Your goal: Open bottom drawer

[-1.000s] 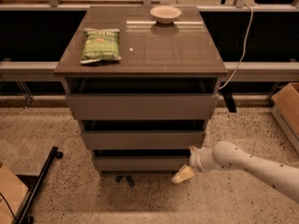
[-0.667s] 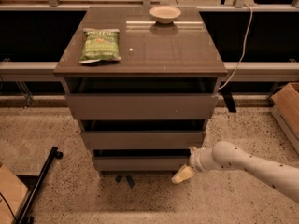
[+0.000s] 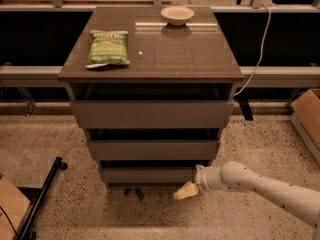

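Observation:
The bottom drawer (image 3: 147, 174) is the narrowest, lowest grey-brown flat front of the cabinet's three stacked drawers, with a dark gap above it. My gripper (image 3: 185, 191) comes in from the right on a white arm and sits at the drawer's lower right corner, just below and in front of its front face, near the floor. Its cream fingertips (image 3: 184, 192) point down and to the left.
A green chip bag (image 3: 107, 47) and a shallow bowl (image 3: 177, 15) lie on the cabinet top (image 3: 165, 54). A cardboard box (image 3: 307, 115) stands at the right, another at the lower left (image 3: 10, 209). A black pole (image 3: 42, 196) lies on the floor. A white cable (image 3: 257, 54) hangs at right.

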Motion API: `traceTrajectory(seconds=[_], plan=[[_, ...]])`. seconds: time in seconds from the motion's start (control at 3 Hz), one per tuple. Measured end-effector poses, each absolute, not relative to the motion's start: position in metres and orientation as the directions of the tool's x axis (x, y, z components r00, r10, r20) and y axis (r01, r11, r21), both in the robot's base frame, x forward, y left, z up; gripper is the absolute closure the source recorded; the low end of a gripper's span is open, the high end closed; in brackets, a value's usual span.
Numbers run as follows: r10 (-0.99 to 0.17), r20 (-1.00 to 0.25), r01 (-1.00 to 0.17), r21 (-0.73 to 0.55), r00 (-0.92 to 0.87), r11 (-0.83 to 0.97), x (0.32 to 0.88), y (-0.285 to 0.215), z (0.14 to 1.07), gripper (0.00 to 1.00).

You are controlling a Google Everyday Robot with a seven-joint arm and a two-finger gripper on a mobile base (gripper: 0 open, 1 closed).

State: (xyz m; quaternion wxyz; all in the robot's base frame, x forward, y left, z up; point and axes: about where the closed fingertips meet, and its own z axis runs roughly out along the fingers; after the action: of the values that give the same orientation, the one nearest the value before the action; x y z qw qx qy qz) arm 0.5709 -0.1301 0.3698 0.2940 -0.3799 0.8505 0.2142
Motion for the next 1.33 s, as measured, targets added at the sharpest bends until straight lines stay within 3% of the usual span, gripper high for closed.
traceTrajectory(seconds=[1.0,1.33], plan=[[-0.398,-0.734,-0.732,0.195,-0.550,0.653,0.624,-0.125,0.296,0.00],[-0.353,-0.769,-0.728,0.204,-0.533,0.654,0.680,-0.147,0.270,0.00]])
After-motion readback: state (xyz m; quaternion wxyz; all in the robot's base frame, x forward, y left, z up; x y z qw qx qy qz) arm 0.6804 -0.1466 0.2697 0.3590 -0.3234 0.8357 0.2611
